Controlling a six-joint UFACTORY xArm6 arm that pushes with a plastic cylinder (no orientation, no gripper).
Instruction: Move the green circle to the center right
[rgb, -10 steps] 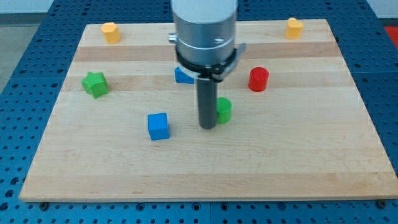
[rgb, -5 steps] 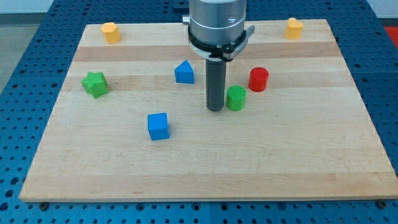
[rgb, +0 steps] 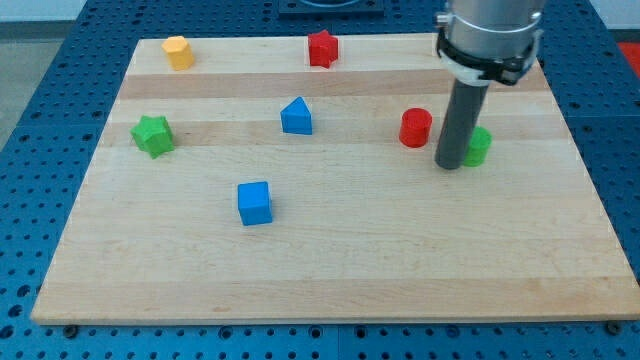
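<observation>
The green circle (rgb: 478, 146) is a short green cylinder on the wooden board (rgb: 330, 270), right of centre. My tip (rgb: 450, 164) rests on the board and touches the green circle's left side; the rod hides part of it. A red circle (rgb: 415, 128) stands just left of the rod, close to it.
A blue pointed block (rgb: 296, 116) sits at the upper middle. A blue cube (rgb: 254, 203) lies left of centre. A green star (rgb: 152, 134) is at the left. A yellow block (rgb: 178, 51) is at the top left, a red star (rgb: 322, 47) at the top middle.
My tip has slid to the view's right and slightly up, pushing the green circle past the red circle. The arm now covers the top-right yellow block and uncovers the red star.
</observation>
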